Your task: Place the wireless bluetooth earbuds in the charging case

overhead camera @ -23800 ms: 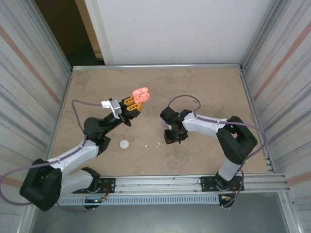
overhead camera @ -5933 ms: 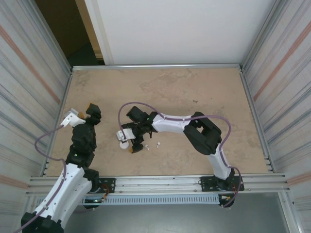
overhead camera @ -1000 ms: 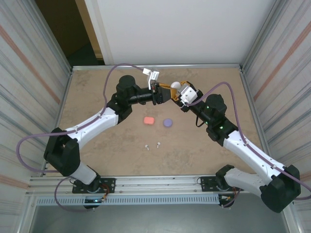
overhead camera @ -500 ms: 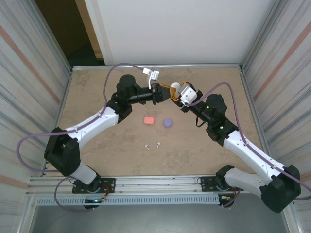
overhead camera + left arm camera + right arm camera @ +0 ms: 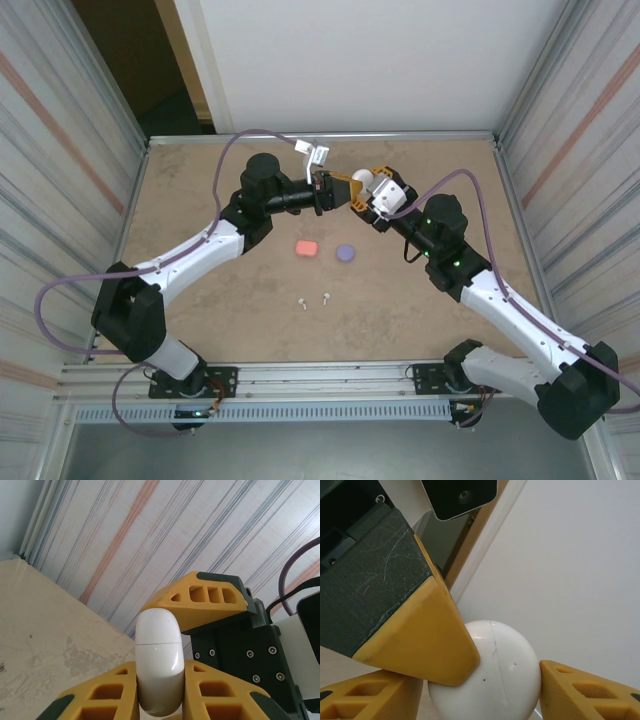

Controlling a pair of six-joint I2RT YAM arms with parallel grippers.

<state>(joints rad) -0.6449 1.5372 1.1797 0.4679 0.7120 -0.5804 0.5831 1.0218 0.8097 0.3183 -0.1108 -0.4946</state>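
Note:
High over the far middle of the table both arms meet at a closed white charging case (image 5: 362,179). My left gripper (image 5: 351,188) is shut on it, and the left wrist view has the case (image 5: 159,660) upright between the yellow fingers (image 5: 102,695). My right gripper (image 5: 368,186) straddles the same case (image 5: 512,680) with its jaws open, one finger (image 5: 580,690) right at the case's edge. A left finger (image 5: 420,630) covers part of the case there. Two tiny white earbuds (image 5: 301,302) (image 5: 325,297) lie on the table near the front.
A coral-pink closed case (image 5: 307,247) and a round purple closed case (image 5: 346,253) lie on the tan table (image 5: 200,180) below the raised grippers. Corrugated walls close in both sides, and a white panel stands at the back.
My left gripper has closed onto the white case. The right gripper's jaws have widened around it. Both arms have moved from where they were.

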